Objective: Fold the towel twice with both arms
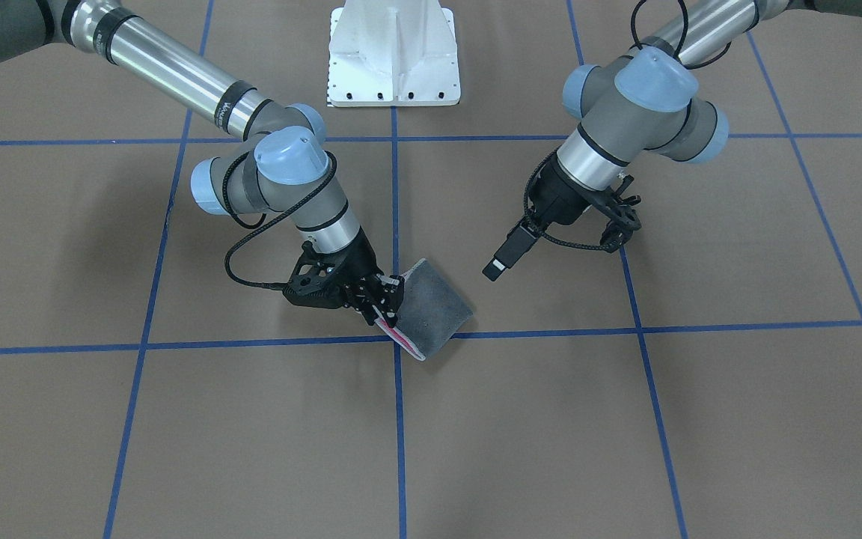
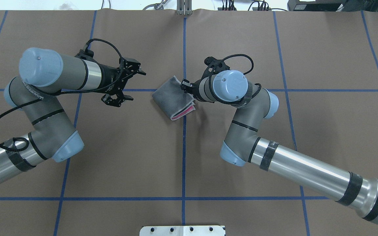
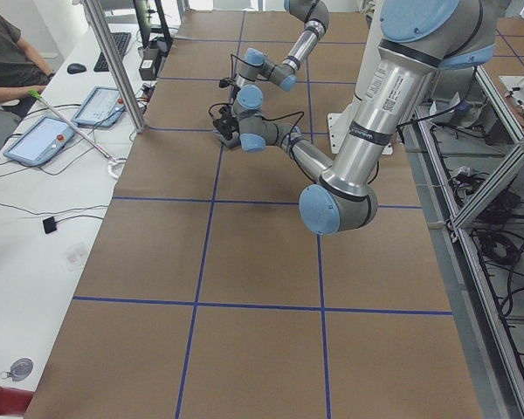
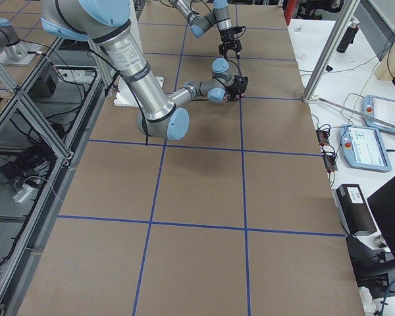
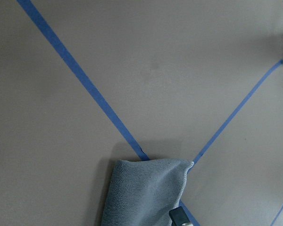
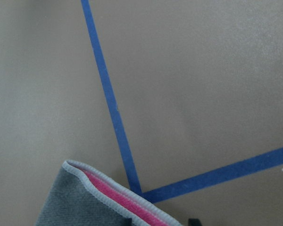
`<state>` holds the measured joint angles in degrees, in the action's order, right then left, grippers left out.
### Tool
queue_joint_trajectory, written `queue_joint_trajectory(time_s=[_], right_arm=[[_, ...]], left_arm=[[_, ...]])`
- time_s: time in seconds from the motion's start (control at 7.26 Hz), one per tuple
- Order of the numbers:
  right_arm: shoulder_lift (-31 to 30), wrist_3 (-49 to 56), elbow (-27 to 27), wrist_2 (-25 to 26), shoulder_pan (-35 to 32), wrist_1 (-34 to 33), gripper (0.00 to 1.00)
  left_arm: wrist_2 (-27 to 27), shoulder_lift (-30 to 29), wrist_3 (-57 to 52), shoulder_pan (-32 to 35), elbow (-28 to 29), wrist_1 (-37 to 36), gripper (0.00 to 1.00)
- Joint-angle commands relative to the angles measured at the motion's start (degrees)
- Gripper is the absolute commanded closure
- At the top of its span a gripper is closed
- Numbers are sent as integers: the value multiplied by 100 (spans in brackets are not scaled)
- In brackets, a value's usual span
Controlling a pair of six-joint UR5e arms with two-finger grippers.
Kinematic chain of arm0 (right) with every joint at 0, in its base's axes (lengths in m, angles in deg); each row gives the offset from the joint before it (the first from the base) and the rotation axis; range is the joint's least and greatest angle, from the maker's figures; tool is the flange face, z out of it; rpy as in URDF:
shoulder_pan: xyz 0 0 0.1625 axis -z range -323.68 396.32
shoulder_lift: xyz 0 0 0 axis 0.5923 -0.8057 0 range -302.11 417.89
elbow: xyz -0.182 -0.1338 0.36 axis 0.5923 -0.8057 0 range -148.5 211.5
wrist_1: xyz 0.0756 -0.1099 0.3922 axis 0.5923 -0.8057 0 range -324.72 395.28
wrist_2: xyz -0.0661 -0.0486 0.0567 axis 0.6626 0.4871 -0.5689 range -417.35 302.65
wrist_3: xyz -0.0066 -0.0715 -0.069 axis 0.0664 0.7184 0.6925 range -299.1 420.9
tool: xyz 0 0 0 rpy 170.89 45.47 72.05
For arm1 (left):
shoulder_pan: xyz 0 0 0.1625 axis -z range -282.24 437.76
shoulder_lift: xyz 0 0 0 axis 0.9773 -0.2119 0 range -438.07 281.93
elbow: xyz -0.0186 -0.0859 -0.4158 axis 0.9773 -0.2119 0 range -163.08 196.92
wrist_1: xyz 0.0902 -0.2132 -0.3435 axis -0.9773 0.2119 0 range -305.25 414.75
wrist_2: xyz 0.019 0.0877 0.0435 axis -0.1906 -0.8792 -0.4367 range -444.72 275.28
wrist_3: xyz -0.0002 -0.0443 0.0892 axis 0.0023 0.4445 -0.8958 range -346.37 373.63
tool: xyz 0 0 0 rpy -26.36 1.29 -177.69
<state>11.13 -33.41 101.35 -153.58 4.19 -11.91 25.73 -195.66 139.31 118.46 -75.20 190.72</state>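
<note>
Currently: towel (image 2: 169, 98), folded grey-side-out, pink edge showing, worktop (image 2: 126, 157) centre. Right fingers (image 2: 185, 85) are closing on its two o'clock corner; left fingers (image 2: 139, 70) released, nine o'clock. Folding seemingly near complete.

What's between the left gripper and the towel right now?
Nothing stands there. In the overhead view only bare brown table paper and a blue tape line separate the open left gripper from the towel.

One towel (image 2: 171, 96), two arms (image 2: 44, 108) (image 2: 294, 164), two grippers (image 2: 138, 86) (image 1: 387, 308), one white pedestal (image 1: 393, 60), two tablets (image 3: 44, 140) (image 3: 105, 105), one person (image 3: 9, 52).
</note>
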Motion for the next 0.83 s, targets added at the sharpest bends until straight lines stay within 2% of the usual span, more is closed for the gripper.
queue_joint_trajectory(time_s=[0.0,0.28,0.41,0.55,0.69], right_arm=[[0,0,-15,8,-4,-9,56],[0,0,-42,-1,-4,-9,59],[0,0,-42,-1,-4,-9,72],[9,0,-33,-1,-4,-9,89],[9,0,-24,-1,-4,-18,100]], left_arm=[[-7,0,1,0,2,0,0],[-7,0,-8,0,2,0,0],[-7,0,-8,0,2,0,0],[-7,-9,1,-9,2,0,0],[-7,-9,1,-9,2,0,0]])
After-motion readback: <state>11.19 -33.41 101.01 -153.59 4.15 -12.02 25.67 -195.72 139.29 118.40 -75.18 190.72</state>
